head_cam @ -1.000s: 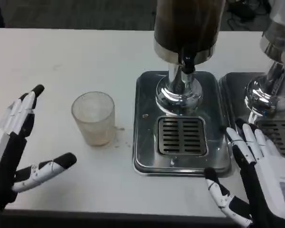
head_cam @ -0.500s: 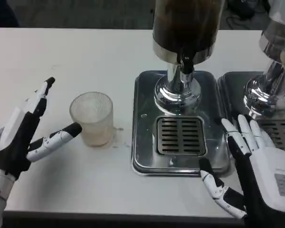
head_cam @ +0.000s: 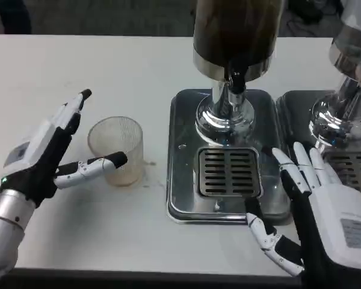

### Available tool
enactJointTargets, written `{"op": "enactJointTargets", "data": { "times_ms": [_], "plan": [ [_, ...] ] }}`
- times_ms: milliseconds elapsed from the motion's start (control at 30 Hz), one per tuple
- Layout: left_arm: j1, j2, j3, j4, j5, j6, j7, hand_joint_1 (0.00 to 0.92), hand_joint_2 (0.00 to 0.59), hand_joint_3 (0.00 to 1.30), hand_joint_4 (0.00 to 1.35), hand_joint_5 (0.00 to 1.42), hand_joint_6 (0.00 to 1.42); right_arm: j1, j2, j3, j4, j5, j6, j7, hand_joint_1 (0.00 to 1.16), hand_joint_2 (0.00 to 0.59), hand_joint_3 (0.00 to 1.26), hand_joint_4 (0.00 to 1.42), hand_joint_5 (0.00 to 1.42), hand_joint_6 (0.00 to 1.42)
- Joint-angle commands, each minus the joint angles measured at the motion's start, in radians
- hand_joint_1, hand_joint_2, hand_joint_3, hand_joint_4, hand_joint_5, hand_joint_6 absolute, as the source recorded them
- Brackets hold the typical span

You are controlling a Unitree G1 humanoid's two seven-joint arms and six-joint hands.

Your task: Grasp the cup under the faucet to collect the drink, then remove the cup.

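Left hand (head_cam: 45, 153): open, fingers pointing up and right, thumb stretched out to the right.
Right hand (head_cam: 316, 214): open, white back up, fingers spread, thumb low to the left.

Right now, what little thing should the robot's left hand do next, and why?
Probably move the left hand further right to the cup, still open. Its fingers sit left of the cup with the thumb across its front, not yet gripping, and the cup stands on the table left of the drip tray.
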Motion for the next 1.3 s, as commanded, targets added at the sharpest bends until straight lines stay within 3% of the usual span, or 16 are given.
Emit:
{"op": "enactJointTargets", "data": {
  "times_ms": [33, 900, 1133, 1300],
  "plan": [
    [-0.043, 0.010, -0.028, 0.037, 0.018, 0.018, 0.016, 0.173, 0.000, 0.00, 0.00, 0.03, 0.06, -0.003, 0.007, 0.003, 0.004, -0.010, 0.005, -0.023, 0.41, 0.452, 0.17, 0.03, 0.00, 0.06],
    [-0.080, -0.093, -0.040, 0.130, -0.065, 0.008, -0.088, 0.238, 0.008, 0.00, 0.00, 0.17, 0.18, 0.044, 0.017, 0.004, -0.041, -0.014, 0.016, -0.010, 0.42, 0.459, 0.19, 0.05, 0.00, 0.08],
    [-0.079, -0.105, -0.032, 0.133, -0.104, 0.014, -0.128, 0.244, 0.016, 0.00, 0.00, 0.19, 0.20, 0.064, 0.019, 0.004, -0.055, -0.009, 0.021, -0.009, 0.41, 0.454, 0.19, 0.05, 0.00, 0.08],
    [-0.083, -0.107, -0.047, 0.133, -0.096, 0.031, -0.128, 0.297, 0.029, 0.00, 0.00, 0.22, 0.21, 0.070, 0.022, 0.006, -0.060, -0.007, 0.021, -0.009, 0.41, 0.453, 0.19, 0.05, 0.00, 0.08]
  ]
}}
